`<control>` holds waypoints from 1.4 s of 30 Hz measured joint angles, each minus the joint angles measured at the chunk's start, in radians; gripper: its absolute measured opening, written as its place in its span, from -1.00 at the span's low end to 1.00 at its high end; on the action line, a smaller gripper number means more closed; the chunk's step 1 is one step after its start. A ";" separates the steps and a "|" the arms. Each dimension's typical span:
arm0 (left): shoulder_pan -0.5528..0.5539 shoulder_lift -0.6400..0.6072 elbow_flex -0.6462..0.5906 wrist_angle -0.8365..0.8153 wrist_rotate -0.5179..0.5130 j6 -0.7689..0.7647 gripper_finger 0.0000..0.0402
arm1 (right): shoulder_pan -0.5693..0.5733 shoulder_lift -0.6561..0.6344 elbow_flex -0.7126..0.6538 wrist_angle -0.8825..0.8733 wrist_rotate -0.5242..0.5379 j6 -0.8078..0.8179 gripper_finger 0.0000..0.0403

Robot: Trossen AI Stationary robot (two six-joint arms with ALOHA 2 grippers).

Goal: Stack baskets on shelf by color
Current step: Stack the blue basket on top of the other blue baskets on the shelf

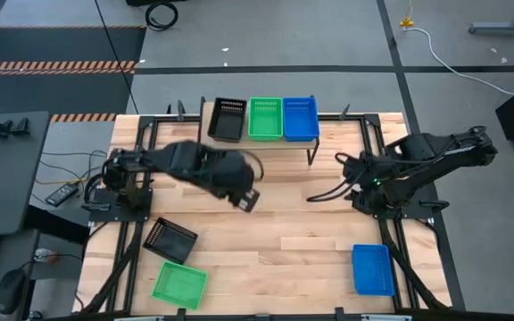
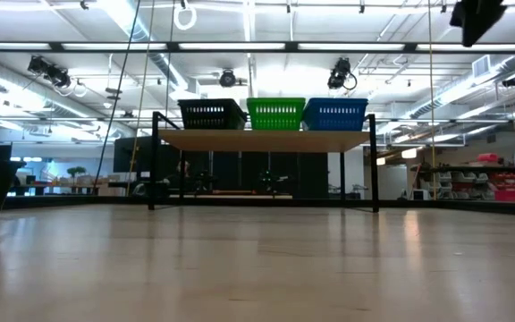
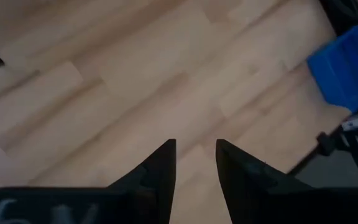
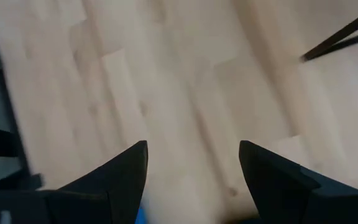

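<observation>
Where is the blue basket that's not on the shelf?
In the high view, the loose blue basket lies on the table's near right corner, below the right arm, far from the shelf.

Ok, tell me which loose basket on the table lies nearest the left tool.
The black basket, lying on the table just ahead of the green one; the blue one sits far across.

We see the left arm only as a blur (high view); stack heights on the shelf stay unclear.
</observation>
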 joint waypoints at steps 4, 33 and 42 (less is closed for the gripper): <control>-0.079 -0.002 -0.041 0.000 -0.002 -0.097 -0.40 | 0.034 0.001 -0.071 0.150 -0.080 0.096 0.29; -0.601 0.000 -0.312 0.338 -0.027 -0.555 -0.40 | 0.488 0.172 -0.117 0.064 -0.271 0.498 0.24; -0.641 0.017 -0.313 0.364 -0.038 -0.735 -0.40 | 0.669 0.310 -0.117 0.255 -0.302 0.474 0.33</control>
